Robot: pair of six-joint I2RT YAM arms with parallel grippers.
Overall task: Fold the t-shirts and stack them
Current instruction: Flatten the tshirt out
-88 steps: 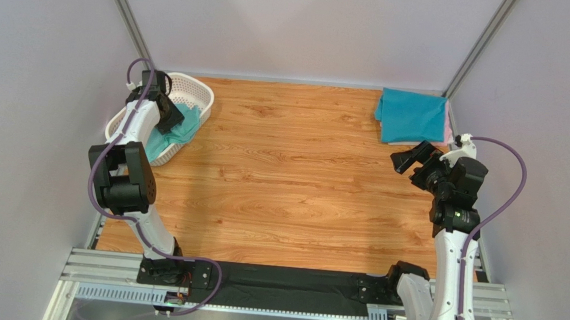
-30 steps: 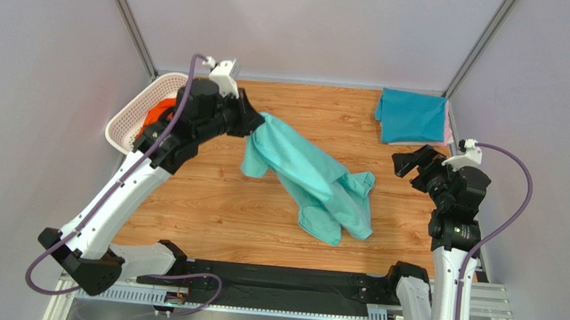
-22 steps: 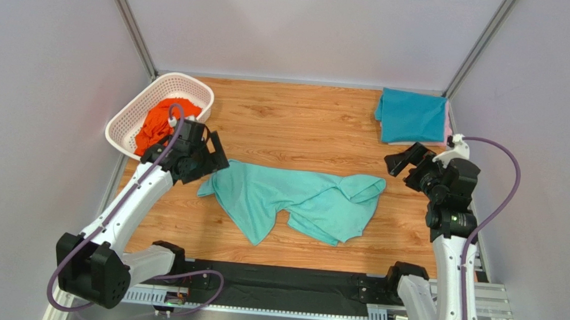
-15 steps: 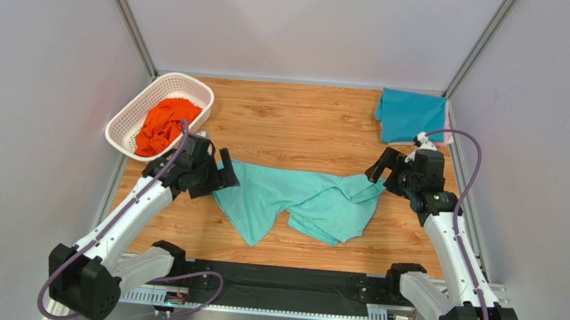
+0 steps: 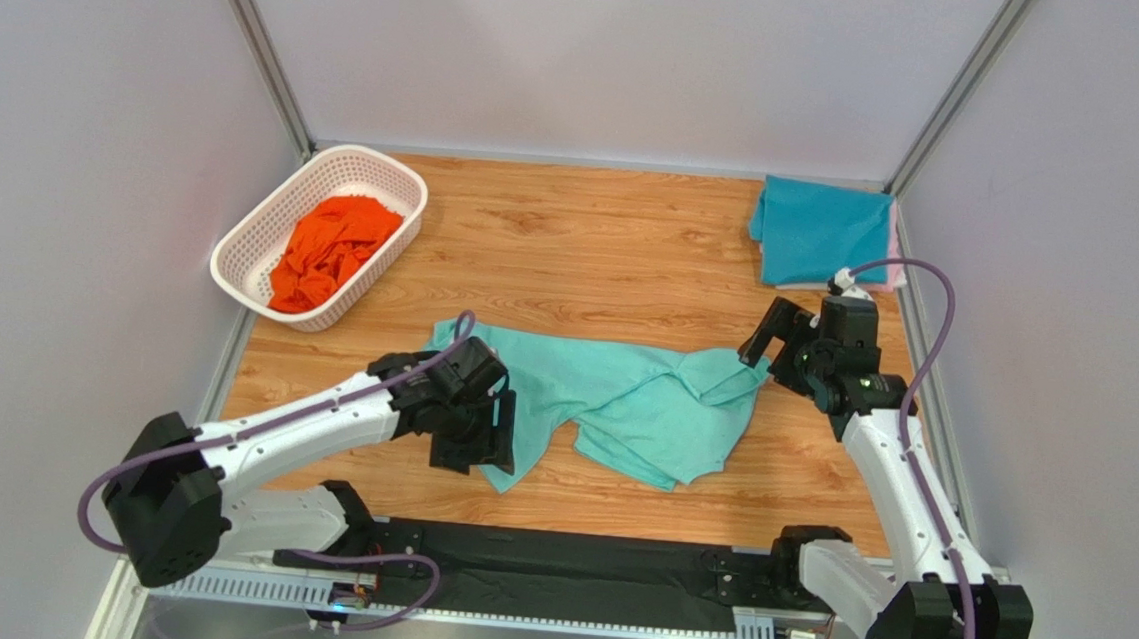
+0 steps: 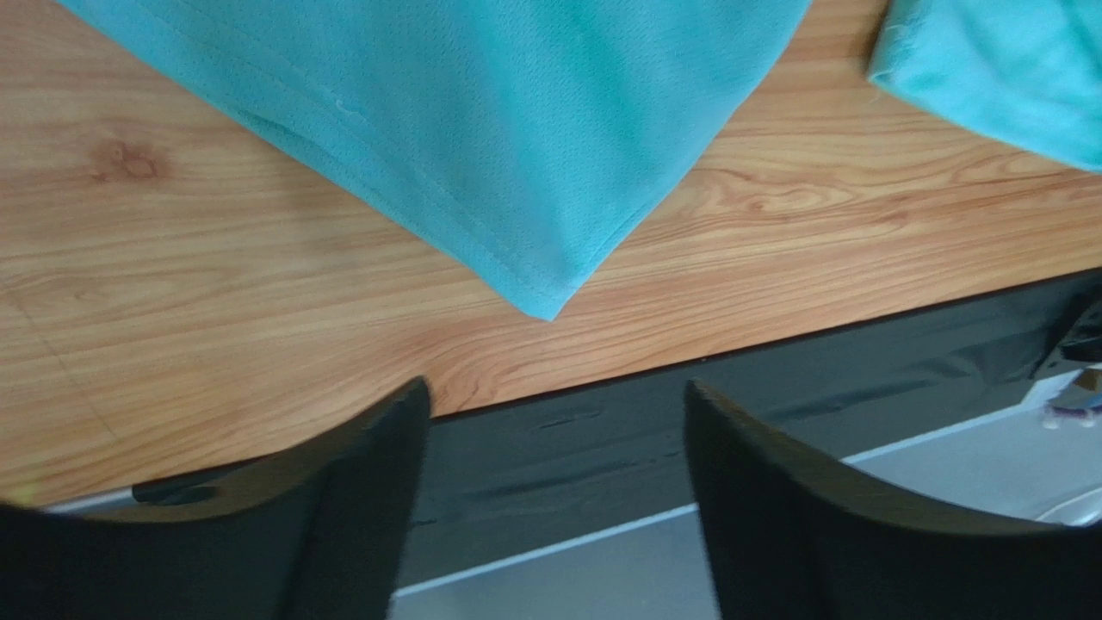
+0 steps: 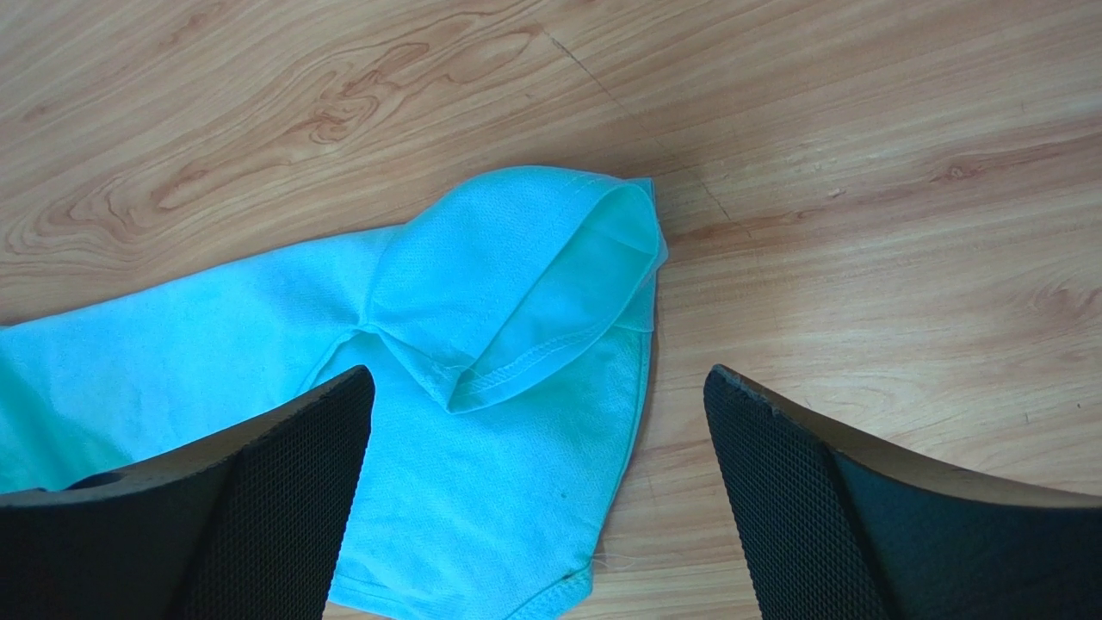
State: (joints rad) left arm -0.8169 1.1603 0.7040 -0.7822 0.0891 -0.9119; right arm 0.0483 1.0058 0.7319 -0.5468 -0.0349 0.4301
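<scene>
Left gripper [image 6: 556, 403]: fingers spread, nothing between them. We see a hem corner of the mint tee [image 5: 631, 392] just ahead of its tips, not touching.

Right gripper [image 7: 533, 377]: jaws wide apart and holding nothing, over a turned-up sleeve [image 7: 518, 284] of the same tee.

We find the mint tee crumpled on the table [image 5: 611, 247] between the two grippers.

Teal tee [image 5: 820, 232]: folded, beyond the right gripper.

Orange tee [image 5: 328, 247]: in the basket [image 5: 397, 184], well beyond the left gripper.

Bare table [image 5: 611, 247] beyond the mint-green t-shirt [image 5: 630, 399] is open passage — the basket [image 5: 405, 173] blocks the far left, the folded teal t-shirt [image 5: 823, 232] the far right.
</scene>
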